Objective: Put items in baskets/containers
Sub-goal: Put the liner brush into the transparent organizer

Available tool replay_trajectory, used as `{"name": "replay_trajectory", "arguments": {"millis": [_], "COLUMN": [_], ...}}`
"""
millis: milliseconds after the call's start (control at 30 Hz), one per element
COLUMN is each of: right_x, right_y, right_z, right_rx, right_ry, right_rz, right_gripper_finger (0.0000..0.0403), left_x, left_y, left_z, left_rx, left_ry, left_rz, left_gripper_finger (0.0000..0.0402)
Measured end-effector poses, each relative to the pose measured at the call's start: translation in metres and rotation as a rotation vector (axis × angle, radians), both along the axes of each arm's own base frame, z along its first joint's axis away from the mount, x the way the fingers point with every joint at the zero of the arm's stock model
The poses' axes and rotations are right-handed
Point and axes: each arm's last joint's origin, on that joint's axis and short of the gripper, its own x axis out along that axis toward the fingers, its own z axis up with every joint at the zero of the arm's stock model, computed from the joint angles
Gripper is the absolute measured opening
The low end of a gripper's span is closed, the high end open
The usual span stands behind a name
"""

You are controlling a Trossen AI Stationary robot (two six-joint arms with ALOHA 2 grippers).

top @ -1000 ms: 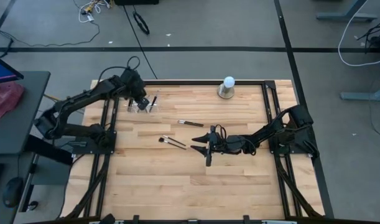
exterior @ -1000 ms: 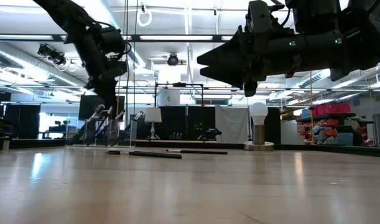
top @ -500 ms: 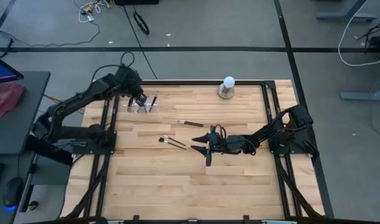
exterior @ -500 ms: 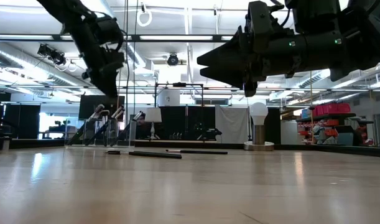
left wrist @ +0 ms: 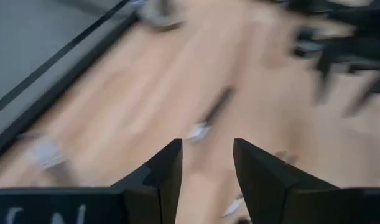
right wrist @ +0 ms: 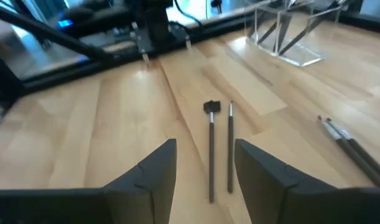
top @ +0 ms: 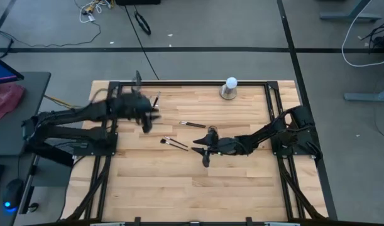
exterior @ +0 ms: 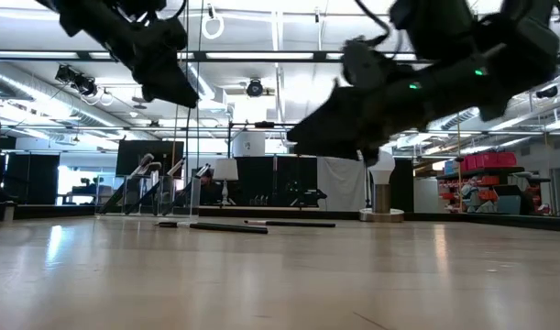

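Four makeup brushes lie flat on the wood. Two lie side by side (top: 174,144) just ahead of my right gripper (top: 201,149), which is open and hovers over them (right wrist: 219,148). A second pair (top: 193,124) lies farther back, blurred in the left wrist view (left wrist: 211,112). The clear holder (right wrist: 289,37) stands near the far left corner with brushes leaning in it (exterior: 156,179). My left gripper (top: 148,119) is open and empty, in the air between the holder and the loose brushes.
A white ball on a grey round base (top: 229,88) stands at the far edge, right of centre. A black metal frame (top: 267,100) borders the table. Bare wood fills the near half (top: 192,188). A desk with a red cloth (top: 6,100) stands left of the table.
My left gripper has risen from the holder and swung fast toward the table's middle and near side, opening as it went. My right gripper has tipped downward and edged left toward the nearer pair of brushes. The brushes have not moved.
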Motion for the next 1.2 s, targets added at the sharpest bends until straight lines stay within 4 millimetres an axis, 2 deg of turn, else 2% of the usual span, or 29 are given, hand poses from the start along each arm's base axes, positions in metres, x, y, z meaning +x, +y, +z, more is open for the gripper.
{"name": "replay_trajectory", "arguments": {"millis": [133,267,467,567,833,1100,1200], "right_x": [0.030,0.065,0.110,0.123,0.129,0.132,0.133], "right_y": [0.002,-0.003,-0.020,-0.032,-0.050,-0.050,-0.051], "right_z": [-0.002,-0.009,-0.016,-0.020,-0.031,-0.028,-0.033], "right_rx": [-0.021,-0.058,-0.093,-0.098,-0.117,-0.119,-0.128], "right_ry": [0.074,0.146,0.224,0.292,0.397,0.368,0.371], "right_rz": [-0.011,-0.029,-0.049,-0.075,-0.074,0.001,0.010], "right_gripper_finger": [0.0165,0.0165,0.0180,0.0186,0.0185,0.0155,0.0148], "left_x": [0.012,0.013,0.009,0.006,0.003,0.003,0.003], "left_y": [-0.034,-0.062,-0.091,-0.099,-0.108,-0.108,-0.107], "left_z": [-0.021,-0.034,-0.035,-0.035,-0.034,-0.034,-0.034], "left_rx": [0.015,0.047,0.131,0.181,0.211,0.216,0.216], "left_ry": [-0.092,-0.141,-0.156,-0.166,-0.174,-0.172,-0.171], "left_rz": [-0.144,-0.145,-0.072,-0.034,-0.027,-0.019,-0.019], "left_gripper_finger": [0.0142,0.0137,0.0135,0.0135,0.0135,0.0135,0.0135]}}
